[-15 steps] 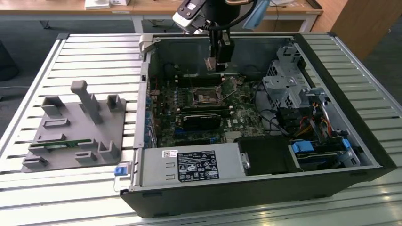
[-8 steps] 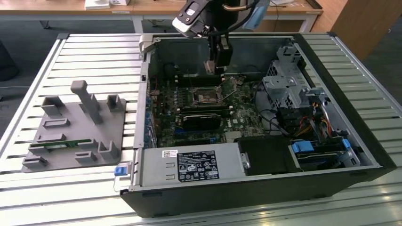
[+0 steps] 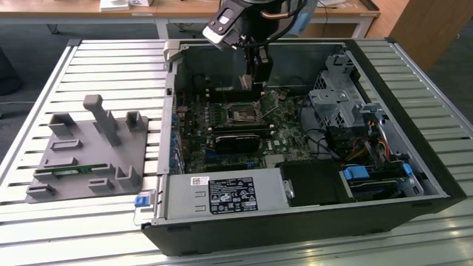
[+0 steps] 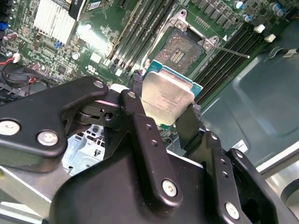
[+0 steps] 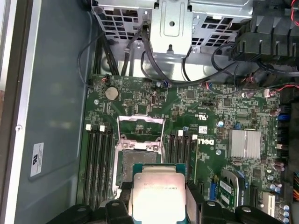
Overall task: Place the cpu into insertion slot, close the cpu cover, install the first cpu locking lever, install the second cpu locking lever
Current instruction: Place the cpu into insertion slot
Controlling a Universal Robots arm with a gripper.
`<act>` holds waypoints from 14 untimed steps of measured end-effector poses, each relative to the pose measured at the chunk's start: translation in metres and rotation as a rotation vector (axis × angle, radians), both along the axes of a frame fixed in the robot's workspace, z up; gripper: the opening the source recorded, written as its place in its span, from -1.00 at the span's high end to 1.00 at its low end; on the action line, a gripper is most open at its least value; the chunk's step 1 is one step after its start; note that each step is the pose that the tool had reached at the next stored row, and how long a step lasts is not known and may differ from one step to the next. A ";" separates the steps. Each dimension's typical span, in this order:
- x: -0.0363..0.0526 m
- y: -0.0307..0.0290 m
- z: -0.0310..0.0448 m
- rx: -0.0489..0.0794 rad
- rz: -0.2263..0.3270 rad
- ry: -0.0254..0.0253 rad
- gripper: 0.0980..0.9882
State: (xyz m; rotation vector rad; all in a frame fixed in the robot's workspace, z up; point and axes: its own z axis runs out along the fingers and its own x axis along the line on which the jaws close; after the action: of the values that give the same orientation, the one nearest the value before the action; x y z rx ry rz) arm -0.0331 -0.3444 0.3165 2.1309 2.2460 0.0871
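Second wrist view shows the jaws clamped on the cpu [image 4: 167, 100], with the uncovered insertion slot [image 4: 183, 49] below their tips.

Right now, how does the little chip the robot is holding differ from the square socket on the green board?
The cpu has a pale silvery face; the insertion slot is dark inside a silver rim. The cpu is gripped between the fingers above the board; the insertion slot is fixed in the board, uncovered and empty. Both are square and look similar in size.
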 end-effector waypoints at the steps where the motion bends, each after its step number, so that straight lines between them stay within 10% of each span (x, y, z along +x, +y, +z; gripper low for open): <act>1: 0.0000 0.0000 -0.0012 0.000 0.000 0.0000 0.01; 14: -0.0004 0.0051 -0.0201 0.000 -0.009 0.0001 0.01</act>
State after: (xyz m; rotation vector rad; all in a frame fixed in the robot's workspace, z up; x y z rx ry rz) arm -0.0334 -0.3393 0.2963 2.1404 2.2362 0.0862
